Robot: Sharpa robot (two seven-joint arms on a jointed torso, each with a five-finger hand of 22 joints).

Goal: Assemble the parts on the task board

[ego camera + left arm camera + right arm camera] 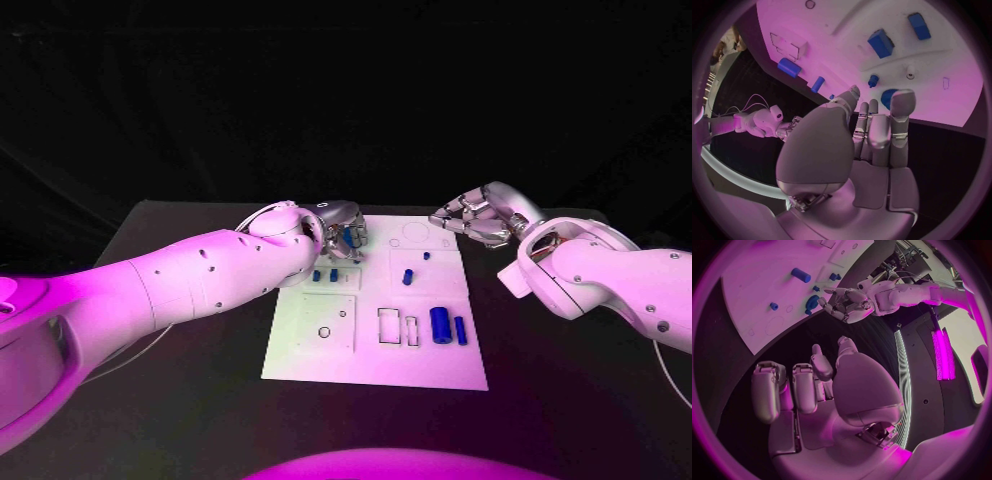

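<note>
The left hand (342,228) hangs over the board's (375,365) ten o'clock corner, fingers curled and slightly apart, holding nothing; a round blue part (889,96) lies just past its fingertips (902,102). On the board, two small parts (325,275) sit at nine o'clock, one (408,276) near the centre, and two longer ones (441,325) at four o'clock. The right hand (473,219) hovers off the board's one o'clock corner above the bench (173,400), fingers loosely curled and apart, empty.

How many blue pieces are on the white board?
8 blue pieces: two by the left hand, two just nearer, two mid-board, two near right. The hand may hide more.
</note>
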